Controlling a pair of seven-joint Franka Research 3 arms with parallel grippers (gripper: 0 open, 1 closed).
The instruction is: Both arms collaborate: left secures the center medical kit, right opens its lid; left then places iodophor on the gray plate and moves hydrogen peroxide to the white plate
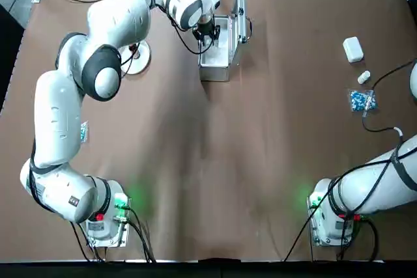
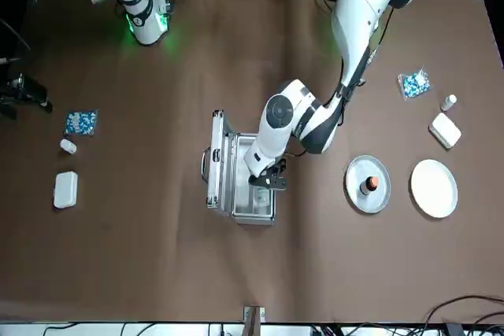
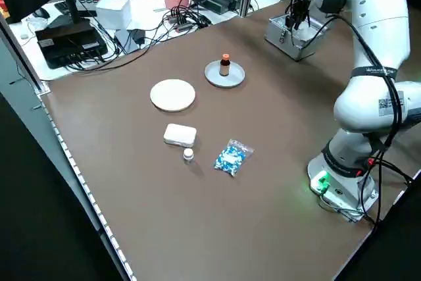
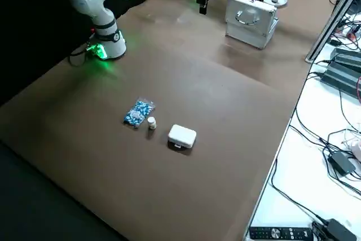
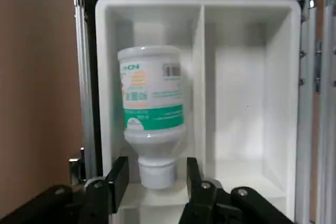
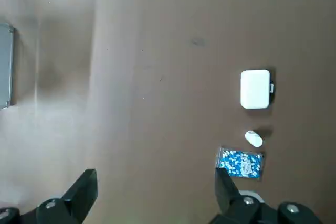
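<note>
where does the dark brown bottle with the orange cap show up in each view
Top view: upper left, on the plate, partly hidden by the arm.
Front view: right of centre, on the rimmed gray plate.
Left side view: above centre, same plate.
Right side, both wrist views: not visible.
Shared landmark, front and left side: flat cream-white plate beside it.

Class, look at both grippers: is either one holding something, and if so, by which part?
Nothing is held. The left gripper is open over a white bottle in the case, with gaps beside its cap; the right gripper is open and empty.
</note>
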